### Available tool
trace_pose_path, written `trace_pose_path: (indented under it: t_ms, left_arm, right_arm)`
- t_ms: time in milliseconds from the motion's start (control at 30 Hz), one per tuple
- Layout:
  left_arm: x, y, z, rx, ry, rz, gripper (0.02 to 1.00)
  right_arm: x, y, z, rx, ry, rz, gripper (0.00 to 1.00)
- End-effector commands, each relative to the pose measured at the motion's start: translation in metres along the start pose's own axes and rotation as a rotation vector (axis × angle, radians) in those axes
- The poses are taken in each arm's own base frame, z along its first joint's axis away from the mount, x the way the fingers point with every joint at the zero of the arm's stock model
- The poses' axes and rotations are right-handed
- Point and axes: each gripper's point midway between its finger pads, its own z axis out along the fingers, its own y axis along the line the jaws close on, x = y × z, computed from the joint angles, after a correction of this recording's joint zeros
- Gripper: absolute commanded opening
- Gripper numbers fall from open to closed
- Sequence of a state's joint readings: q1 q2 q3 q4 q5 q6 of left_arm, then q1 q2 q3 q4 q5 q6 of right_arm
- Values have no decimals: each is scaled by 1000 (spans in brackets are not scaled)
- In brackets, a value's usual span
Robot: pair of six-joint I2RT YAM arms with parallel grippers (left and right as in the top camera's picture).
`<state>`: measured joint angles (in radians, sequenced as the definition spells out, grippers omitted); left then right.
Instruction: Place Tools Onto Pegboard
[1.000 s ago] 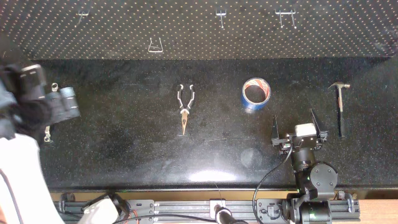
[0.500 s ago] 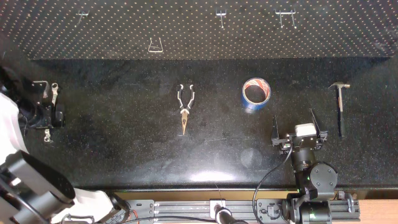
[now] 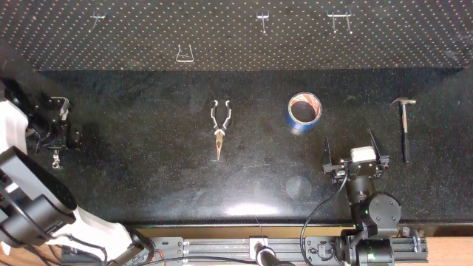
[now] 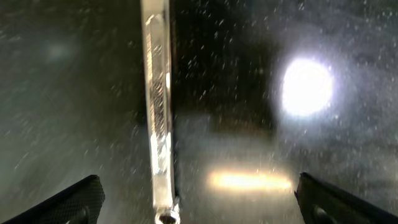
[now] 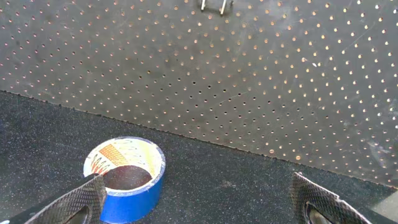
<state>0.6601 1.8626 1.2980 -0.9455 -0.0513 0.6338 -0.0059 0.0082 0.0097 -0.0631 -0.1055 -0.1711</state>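
Observation:
A silver wrench (image 4: pixel 158 112) lies on the black worktop at the far left, and its ends (image 3: pixel 55 159) stick out from under the left arm. My left gripper (image 3: pixel 55 134) hangs close over the wrench, open, with the shaft running between its fingers (image 4: pixel 74 200) without touching them. Pliers (image 3: pixel 220 129) lie mid-table. A blue tape roll (image 3: pixel 304 111) lies right of them, and a hammer (image 3: pixel 403 127) at the far right. My right gripper (image 3: pixel 352 153) rests open near the front, facing the tape roll (image 5: pixel 127 176) and the pegboard (image 5: pixel 261 81).
The pegboard (image 3: pixel 236 33) spans the back and carries a hook (image 3: pixel 98 16) at the left, a wire loop holder (image 3: pixel 184 54), a centre hook (image 3: pixel 261 18) and a double hook (image 3: pixel 339 19). Bare worktop separates the tools.
The left arm has come down and settled lower over the wrench. The right arm and the other tools have not moved.

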Motion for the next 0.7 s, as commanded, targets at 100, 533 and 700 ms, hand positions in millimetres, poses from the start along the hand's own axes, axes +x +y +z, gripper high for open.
trace_pose_path:
  t_ms: [100, 533, 700]
  left_arm:
    - [-19, 4, 12, 20, -47, 27, 1000]
    - [-25, -2, 28, 71, -55, 1, 1000]
    - [-25, -2, 29, 70, -57, -2, 974]
  right_arm:
    - [2, 1, 0, 1, 3, -10, 965]
    - [2, 1, 0, 1, 3, -10, 963]
    - [2, 1, 0, 1, 3, -10, 963]
